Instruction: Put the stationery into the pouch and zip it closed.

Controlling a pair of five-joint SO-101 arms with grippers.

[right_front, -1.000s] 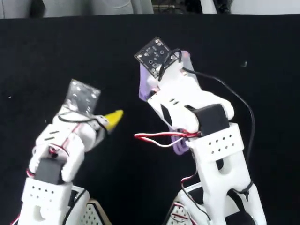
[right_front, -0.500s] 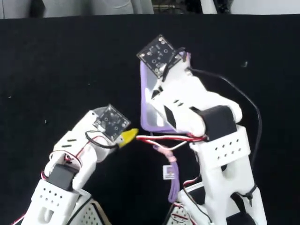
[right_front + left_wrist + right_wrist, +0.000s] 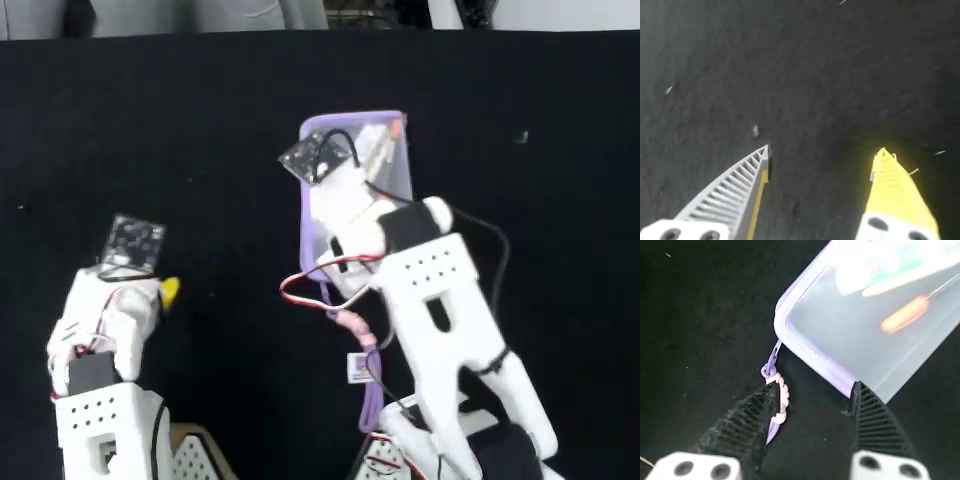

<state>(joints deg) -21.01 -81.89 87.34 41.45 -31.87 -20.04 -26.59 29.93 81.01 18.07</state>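
The pouch (image 3: 385,150), clear with a purple edge, lies flat on the black table (image 3: 520,200), partly under the right arm. Through its clear face (image 3: 875,315) I see stationery: an orange piece (image 3: 905,315) and pale pens. A purple strap with a beaded cord (image 3: 776,390) runs from one corner toward the arm bases (image 3: 370,390). My right gripper (image 3: 815,387) is open, hovering over that corner, one black finger (image 3: 752,415) beside the strap. My left gripper (image 3: 825,150) is open over bare table, far left of the pouch, its yellow fingertip (image 3: 168,290) showing from above.
A small white tag (image 3: 356,367) hangs on the strap near the right arm's base. The right arm's red and white wires (image 3: 300,290) loop out beside the pouch. Black table surface stretches behind and to both sides.
The left arm pulled back to the left, away from the pouch. The right arm drew back toward its base, still over the pouch, which went from raised and tilted to lying flat.
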